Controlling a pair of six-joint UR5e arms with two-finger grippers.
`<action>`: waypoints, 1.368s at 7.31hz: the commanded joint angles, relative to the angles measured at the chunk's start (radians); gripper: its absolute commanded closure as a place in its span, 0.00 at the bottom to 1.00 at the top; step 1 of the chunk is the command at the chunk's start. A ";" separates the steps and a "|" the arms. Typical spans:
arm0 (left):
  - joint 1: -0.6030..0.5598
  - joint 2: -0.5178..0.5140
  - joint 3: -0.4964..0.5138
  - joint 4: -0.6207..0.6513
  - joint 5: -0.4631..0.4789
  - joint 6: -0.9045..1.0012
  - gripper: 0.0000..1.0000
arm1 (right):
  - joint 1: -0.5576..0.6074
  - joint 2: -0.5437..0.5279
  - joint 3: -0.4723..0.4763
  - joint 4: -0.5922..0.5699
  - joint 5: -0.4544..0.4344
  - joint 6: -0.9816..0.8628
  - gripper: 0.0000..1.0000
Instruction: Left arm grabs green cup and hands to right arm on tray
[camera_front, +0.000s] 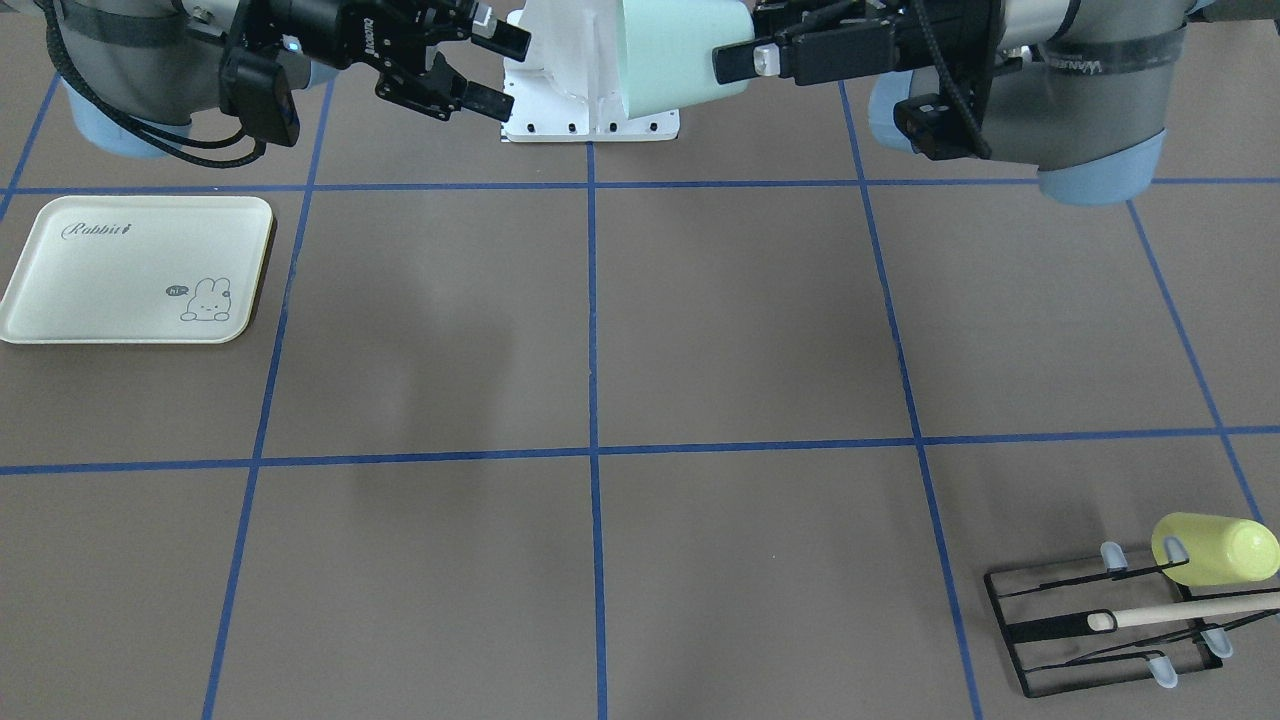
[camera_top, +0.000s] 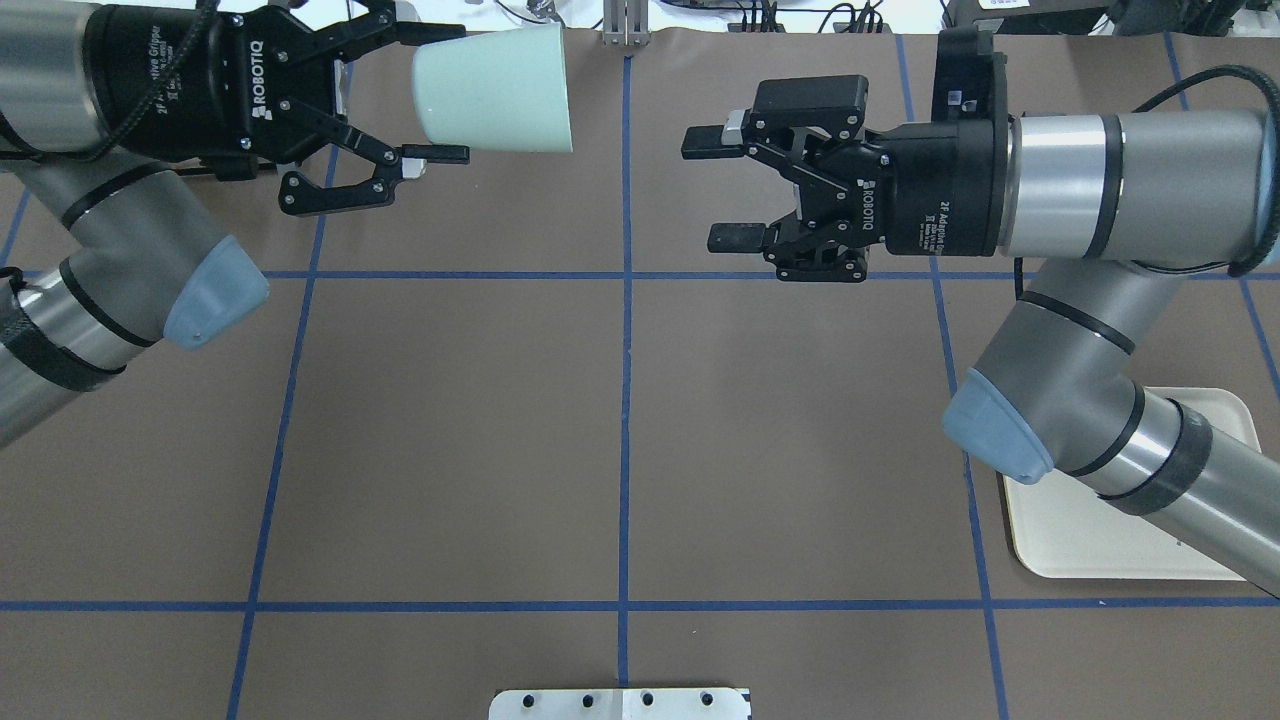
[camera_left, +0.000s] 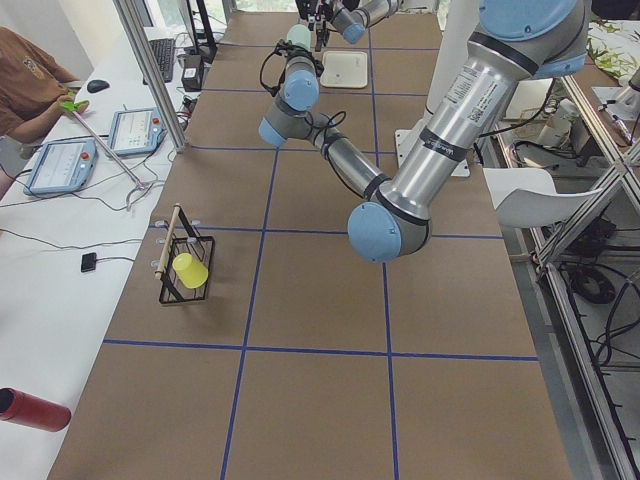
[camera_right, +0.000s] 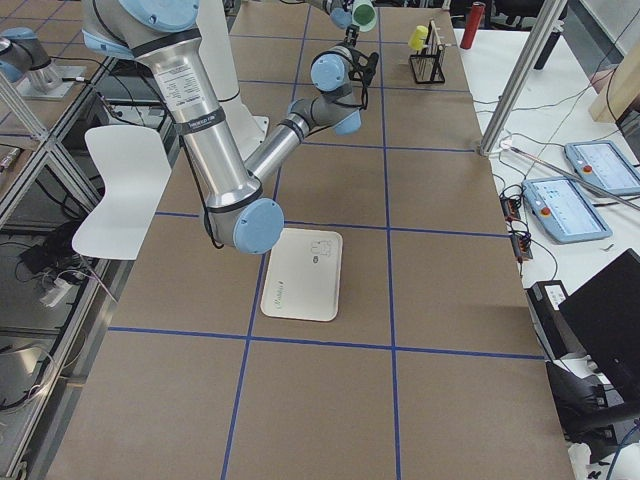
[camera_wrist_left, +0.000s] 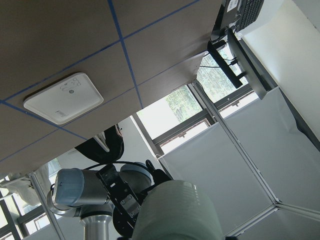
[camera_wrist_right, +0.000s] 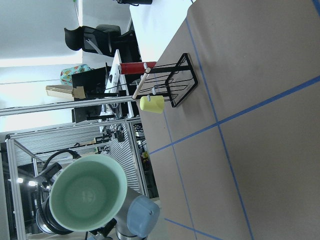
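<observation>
One hand-over pending above the table (camera_top: 450, 450): left gripper (camera_top: 445, 95) clamps the green cup (camera_top: 495, 88), seemingly near its base; right gripper (camera_top: 712, 190) gapes, apart. Next, it must advance and close round the rim end.

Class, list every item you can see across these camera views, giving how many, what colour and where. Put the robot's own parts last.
green cup: one, pale mint green, held sideways in the air by the left gripper
tray: one, cream with a rabbit drawing, flat on the table on the robot's right
wire rack: one, black, on the table on the robot's left
yellow cup: one, yellow, on its side on the wire rack
wooden stick: one, pale wood, across the wire rack
red cylinder: one, red, on the white side desk
person: one, brown top, at the side desk
left gripper: one, black, shut on the green cup
right gripper: one, black, open, facing the cup's mouth, apart from it
</observation>
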 joint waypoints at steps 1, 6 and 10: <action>0.001 0.006 -0.053 0.012 -0.002 -0.130 1.00 | -0.016 0.028 -0.021 0.090 -0.003 -0.005 0.18; 0.037 0.002 -0.061 0.016 0.005 -0.205 1.00 | -0.024 0.085 -0.100 0.234 -0.008 -0.007 0.19; 0.063 -0.007 -0.074 0.041 0.047 -0.203 1.00 | -0.041 0.095 -0.100 0.234 -0.022 -0.009 0.30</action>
